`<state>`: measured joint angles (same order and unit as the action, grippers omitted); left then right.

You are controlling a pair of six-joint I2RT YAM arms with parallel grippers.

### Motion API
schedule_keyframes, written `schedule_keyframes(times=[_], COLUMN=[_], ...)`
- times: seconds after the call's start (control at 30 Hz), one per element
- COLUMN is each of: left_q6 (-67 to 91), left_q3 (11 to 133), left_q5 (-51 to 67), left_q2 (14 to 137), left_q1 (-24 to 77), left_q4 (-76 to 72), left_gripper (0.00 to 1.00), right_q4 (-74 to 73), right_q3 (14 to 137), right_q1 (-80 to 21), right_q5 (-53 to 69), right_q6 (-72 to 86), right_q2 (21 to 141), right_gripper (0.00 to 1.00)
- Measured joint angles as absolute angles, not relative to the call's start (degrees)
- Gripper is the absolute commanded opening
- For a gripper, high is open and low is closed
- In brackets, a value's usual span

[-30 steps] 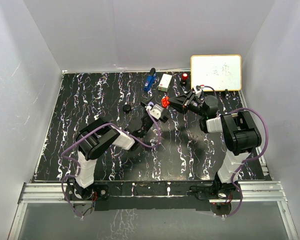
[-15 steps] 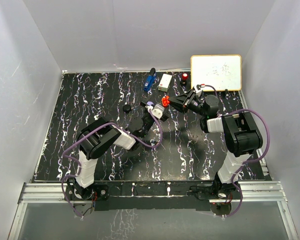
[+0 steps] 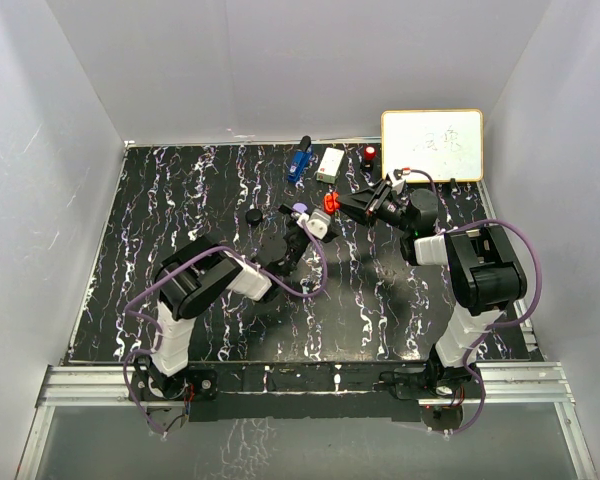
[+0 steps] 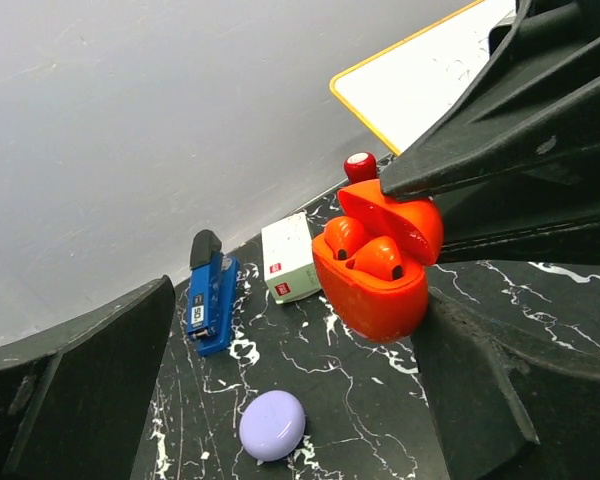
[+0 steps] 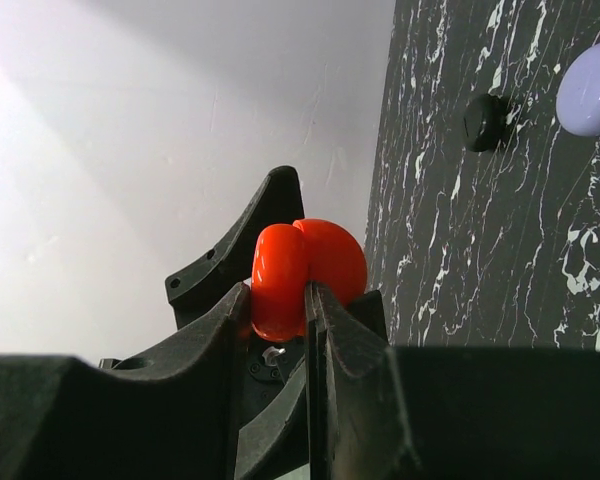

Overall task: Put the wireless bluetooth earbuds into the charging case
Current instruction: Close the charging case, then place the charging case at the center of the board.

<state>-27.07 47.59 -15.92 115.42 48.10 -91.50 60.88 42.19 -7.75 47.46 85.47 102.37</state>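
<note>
Left arm point(image 3: 195, 285), right arm point(image 3: 480, 270): black joint housings, white link covers, loose purple cables point(image 3: 526, 262); left gripper point(image 3: 305, 220) fingers point(image 4: 80, 390) matte black, angular.

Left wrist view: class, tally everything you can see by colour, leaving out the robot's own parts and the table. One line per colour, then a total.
Red: 4 (charging case, two earbuds in it, small cylinder)
Blue: 1 (tool)
White: 2 (box, whiteboard)
Lilac: 1 (round puck)
Total: 8
</note>
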Motion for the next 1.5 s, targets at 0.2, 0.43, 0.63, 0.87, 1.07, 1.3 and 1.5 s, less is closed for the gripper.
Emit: schedule_keyframes(times=[0.2,0.43,0.63,0.87,1.07,1.3,1.5], left_q6=[-28.2,-29.4,-29.8,-17.7,-3.7,10.6,18.0], left_q3=[46.7,44.9,39.4,38.9,50.2,54.8,56.7], left_q5=[-16.9,-18.5,-25.3,-32.6,-33.2,-27.1,-22.1], left_q2=[114.1,112.6,107.5,89.4,83.4,83.4,83.5], left_q1=[47.9,47.8,47.4,46.1,45.2,40.1,33.3], left_q4=[-91.2,-90.8,-90.8,-73.7,-47.3,-24.7,-14.2], left_gripper=[0.99,0.99,0.99,0.99,0.99,0.99,0.99], right_q4=[59.4,58.4,51.7,37.5,30.9,27.7,26.2], right_q3=[41.8,41.8,42.4,45.2,46.6,47.9,51.5], right_q1=[-7.7,-7.7,-7.2,-7.0,-7.0,-7.0,-7.5], right_q5=[47.4,47.3,46.3,41.5,38.1,36.3,34.7], right_q6=[84.1,83.4,77.7,64.6,57.3,53.7,51.5], right_q2=[102.2,102.0,101.9,98.1,96.5,100.1,106.2], right_gripper=[0.0,0.0,0.0,0.0,0.0,0.0,0.0])
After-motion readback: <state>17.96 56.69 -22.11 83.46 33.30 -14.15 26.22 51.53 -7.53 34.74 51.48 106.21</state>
